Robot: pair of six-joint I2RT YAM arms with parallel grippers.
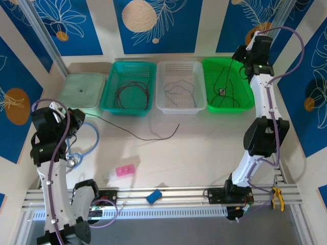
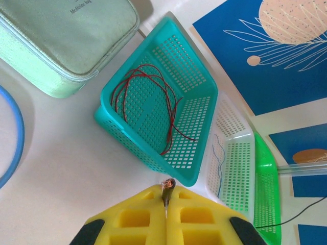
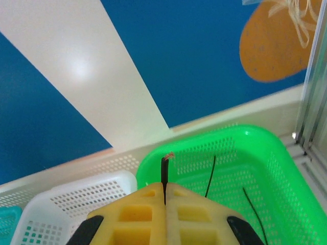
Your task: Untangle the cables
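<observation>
"Checking the left gripper (image 2: pixel 166 198) first: how do its yellow fingers (image 2: pixel 138 219) stand?"

"Pressed together, with the end of a dark cable (image 2: pixel 167 187) nipped between them. A coppery tip pokes out just past the fingertips."

"And the remainder of that cable?"

"Seen from above, it trails away from that gripper across the table (image 1: pixel 204 153) in a shallow curve, hanging from the raised fingers with only its far part on the table."

"What lies ahead of those fingers?"

"A teal basket (image 2: pixel 127 135), close in front, with a red cable (image 2: pixel 148 71) coiled in loops on its floor. Off to the fingers' left is a mint pouch (image 2: pixel 66 46). Past the teal basket, to the right, come a white basket (image 2: pixel 240 158) holding a grey-blue cable (image 2: pixel 218 158), then a green basket (image 2: pixel 265 199)."

"The right gripper (image 3: pixel 164 190)?"

"Closed too, clamped on the end of a black cable (image 3: pixel 164 171), whose frayed tip stands up from between the fingers. That gripper is raised over the green basket, which sits in front of and below it. The black cable hangs from it into that basket, where more of it lies in loose curves."
</observation>
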